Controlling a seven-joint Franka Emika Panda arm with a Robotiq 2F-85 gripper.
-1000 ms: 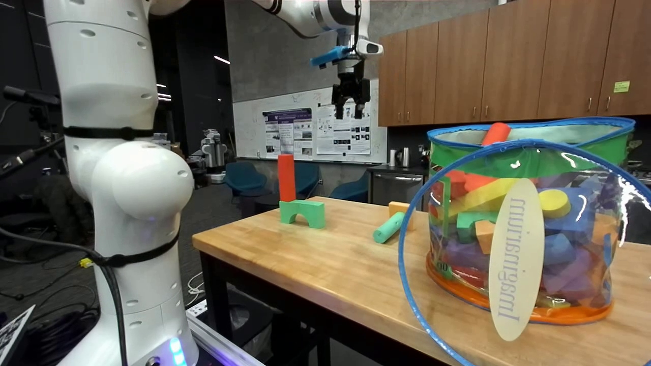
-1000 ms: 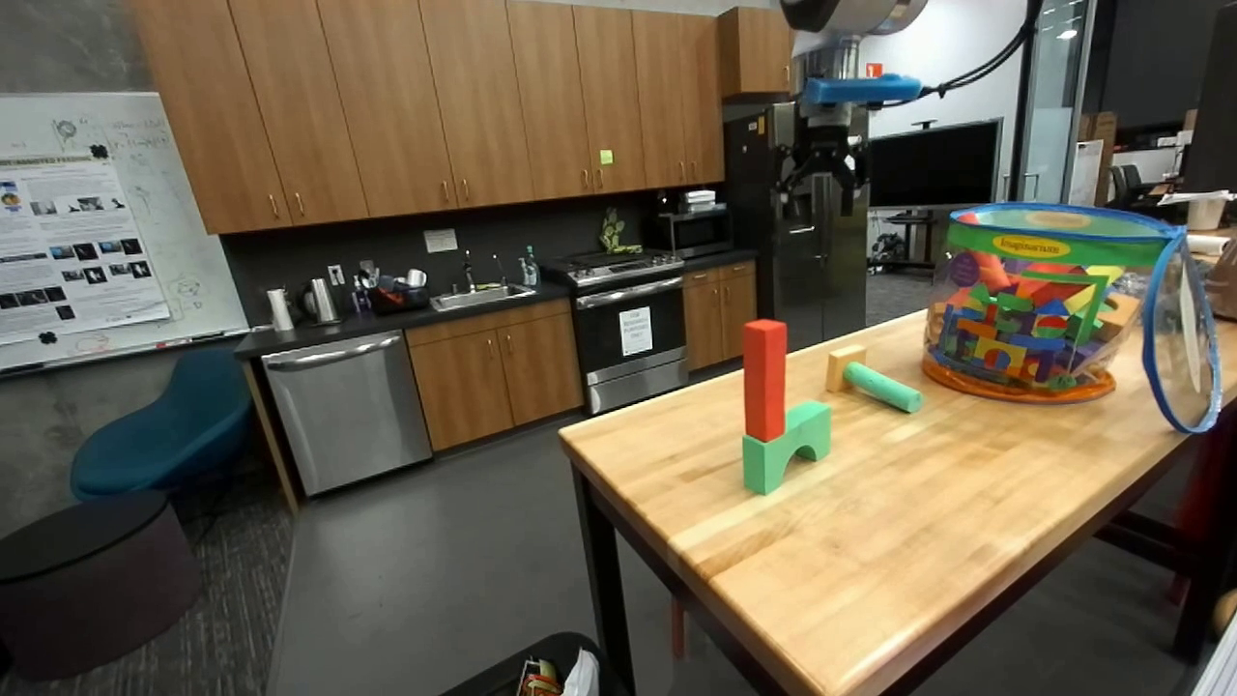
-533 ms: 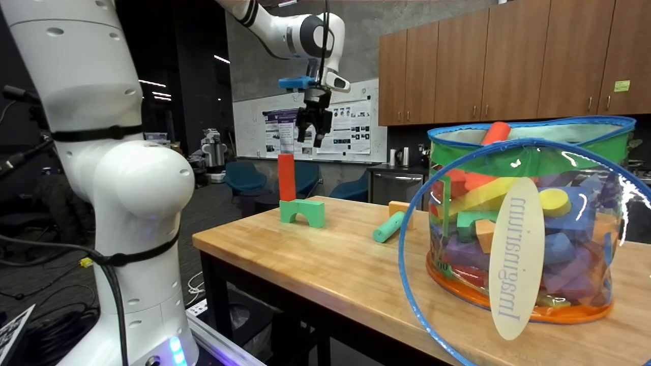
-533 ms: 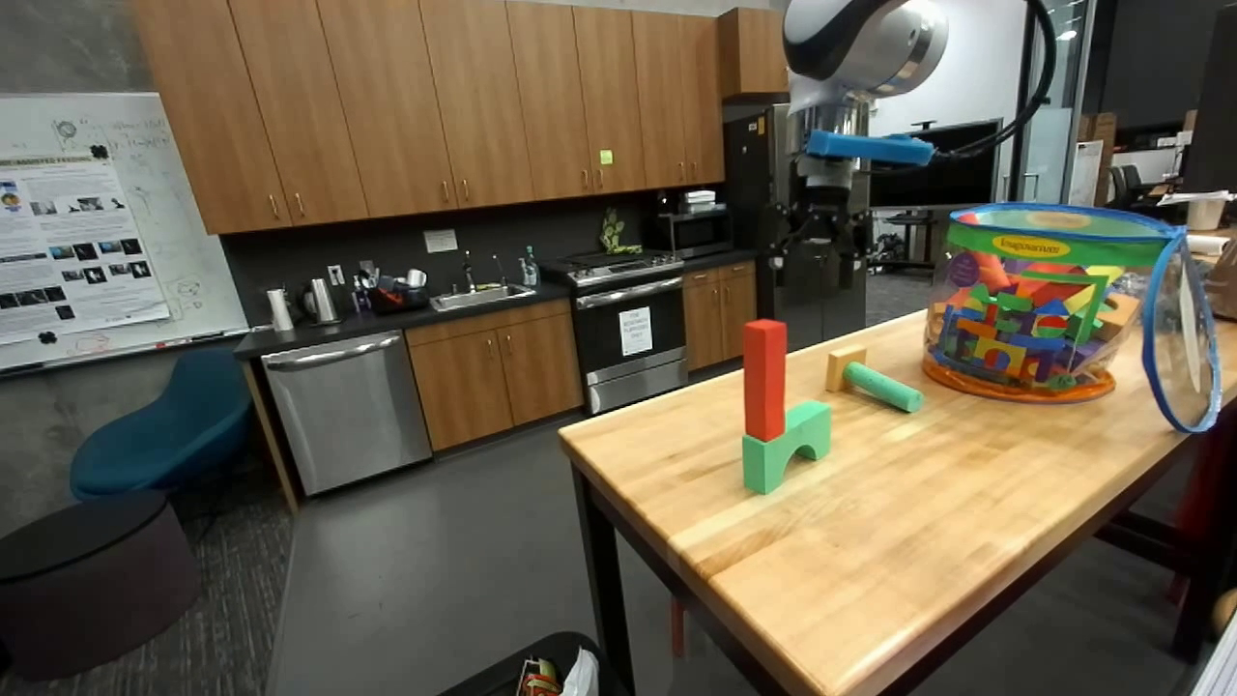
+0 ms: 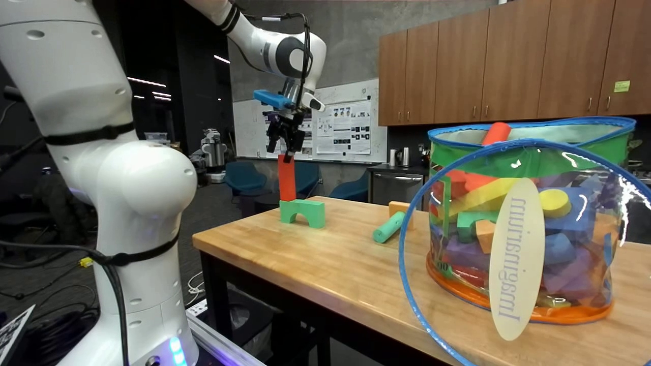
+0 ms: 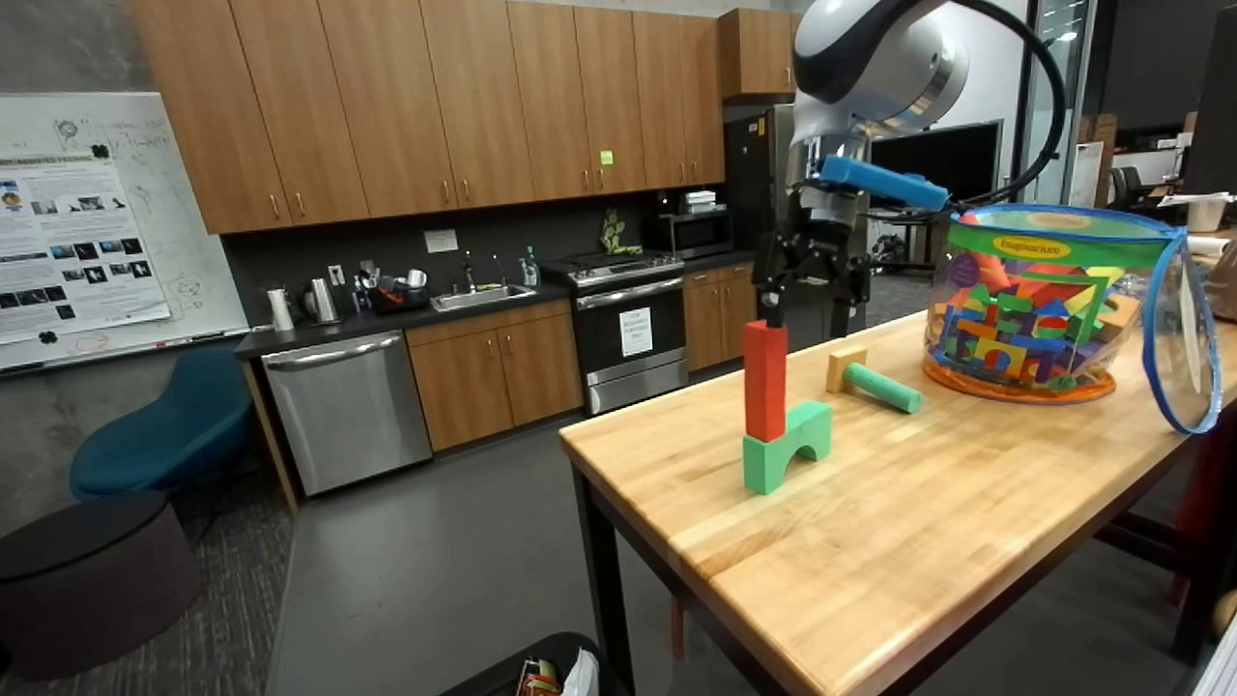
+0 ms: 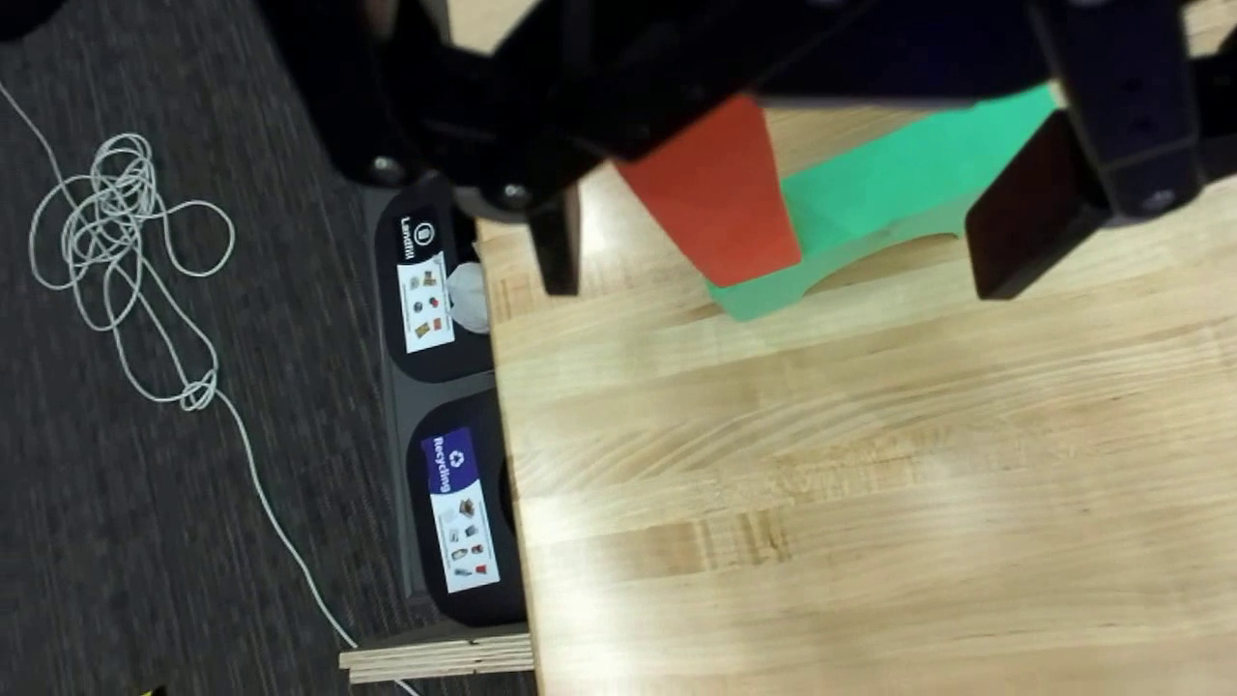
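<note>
The black two-finger gripper (image 6: 810,313) hangs at the top of a tall, red, rectangular block (image 6: 764,387), and its fingers (image 7: 558,242) stand wide apart, gripping nothing. In the wrist view, the red block appears in the gap between them, closer to one finger; in both exterior views a fingertip overlaps its top edge, but I cannot tell whether they touch. This block is standing upright on one end of a green, arch-shaped block (image 6: 810,425), which rests on the light wooden table (image 6: 850,551). Farther along the table lies a green cylinder (image 6: 883,387), one end against or just beside a small yellow-tan block (image 6: 839,370). Beyond them is a clear plastic bag (image 6: 1111,251) with a green band and blue rim, containing many-coloured blocks (image 6: 1015,319). Its transparent, blue-edged lid (image 6: 1149,333) hangs open and carries a cream oval label (image 5: 516,259). Beside the table's edge, the wrist view shows black bins (image 7: 483,607) marked for landfill and recycling.
</note>
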